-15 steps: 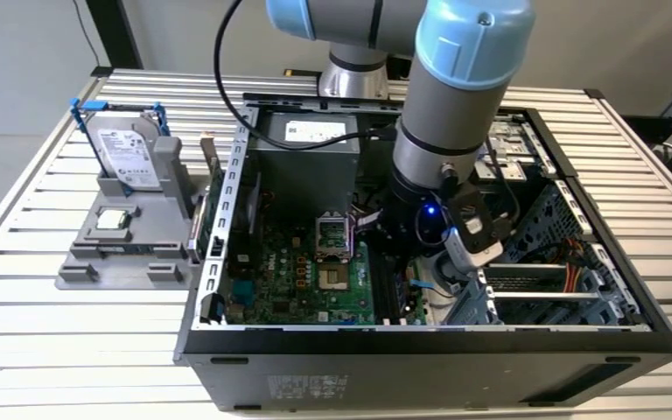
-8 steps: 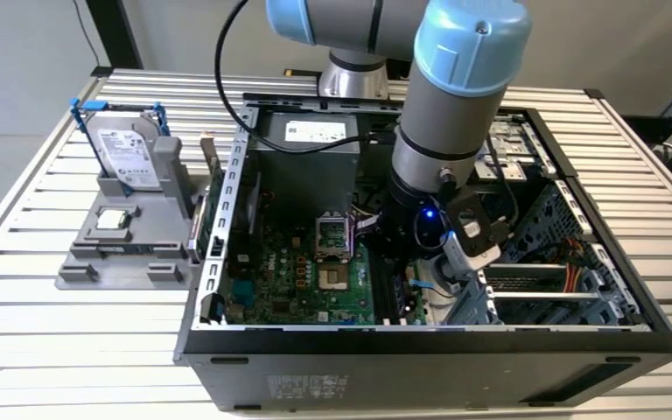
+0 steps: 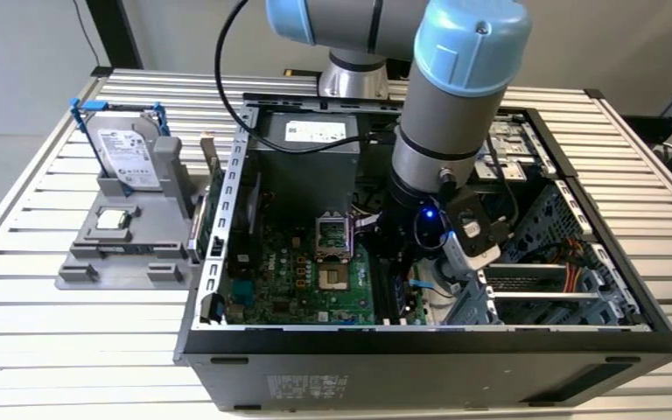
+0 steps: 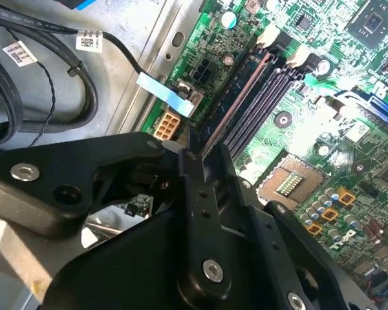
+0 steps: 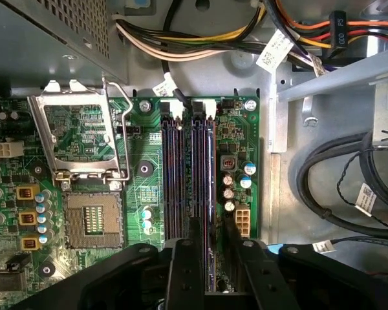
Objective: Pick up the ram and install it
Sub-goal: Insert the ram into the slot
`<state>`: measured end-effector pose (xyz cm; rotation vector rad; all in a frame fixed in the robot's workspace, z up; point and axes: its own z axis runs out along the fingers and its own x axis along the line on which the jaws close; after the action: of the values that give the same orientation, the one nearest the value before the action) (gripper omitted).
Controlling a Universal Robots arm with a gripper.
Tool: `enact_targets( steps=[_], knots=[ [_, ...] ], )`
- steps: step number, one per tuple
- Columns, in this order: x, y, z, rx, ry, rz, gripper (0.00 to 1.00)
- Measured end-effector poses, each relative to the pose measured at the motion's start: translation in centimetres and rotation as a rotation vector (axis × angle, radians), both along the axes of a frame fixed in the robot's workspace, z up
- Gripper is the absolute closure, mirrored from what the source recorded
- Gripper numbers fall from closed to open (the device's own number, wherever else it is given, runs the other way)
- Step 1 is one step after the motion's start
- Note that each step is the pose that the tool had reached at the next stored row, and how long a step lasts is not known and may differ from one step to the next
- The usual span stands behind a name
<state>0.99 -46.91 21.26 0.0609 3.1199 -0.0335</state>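
**Second wrist view: ram going into its slot on the motherboard**

The ram (image 4: 236, 97) is standing on edge along the outermost of the memory slots (image 5: 174, 181), at the side nearest the bare metal case floor. Its far end is reaching toward the white latches (image 4: 297, 58). The gripper (image 5: 210, 258) is sitting low over the near end of the stick, and its fingers appear to be closing on it from both sides. The pickup is looking done, and the installing step is the one in hand.

Seating is calling for a straight push along the slot line, with the stick kept upright and both ends going down evenly until the latches catch. I cannot tell whether it is fully home.

The open processor socket (image 5: 90, 219) is lying just beside the slots, and the power cables (image 5: 200, 39) are bunching beyond their far end, near but not crossing them. Outside the computer case (image 3: 430, 350), toward the exterior view's left, the hard drive (image 3: 126, 149) is standing in its holder on the counter (image 3: 32, 350), well apart.
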Motion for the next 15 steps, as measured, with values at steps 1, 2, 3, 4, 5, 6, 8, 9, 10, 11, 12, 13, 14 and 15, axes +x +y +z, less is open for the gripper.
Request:
enact_targets(
  steps=[1, 2, 3, 4, 5, 6, 8, 9, 10, 11, 12, 13, 14, 15],
  knots=[
    [-0.02, 0.0, 0.09, 0.0, 0.0, 0.0, 0.0],
    [-0.01, 0.0, 0.55, 0.0001, 0.0, -0.001, 0.0],
    [-0.01, 0.0, 1.0, 0.0002, 0.0, -0.003, 0.0],
    [-0.01, 0.0, 1.46, 0.0, 0.0002, -0.003, 0.0],
    [-0.01, 0.0, 1.92, 0.0003, 0.0001, -0.003, 0.0],
    [-0.01, 0.0, 2.36, -0.0001, 0.0002, -0.003, 0.0],
    [-0.01, 0.0, 3.27, 0.0, 0.0001, -0.003, 0.0],
    [-0.01, 0.0, 3.65, 0.0004, 0.0, -0.003, 0.0],
    [-0.01, 0.0, 3.85, 0.002, 0.0001, -0.003, 0.0],
    [-0.01, -0.01, 4.05, 0.0053, 0.0001, -0.003, 0.0],
    [-0.01, -0.01, 4.21, 0.0071, 0.0001, -0.003, 0.0],
    [-0.01, 0.0, 4.22, 0.0077, 0.0, -0.003, 0.0],
    [-0.02, 0.0, 4.21, 0.008, 0.0, -0.003, 0.0],
    [-0.02, 0.0, 4.21, 0.0082, 0.0001, -0.003, 0.0]
  ],
)
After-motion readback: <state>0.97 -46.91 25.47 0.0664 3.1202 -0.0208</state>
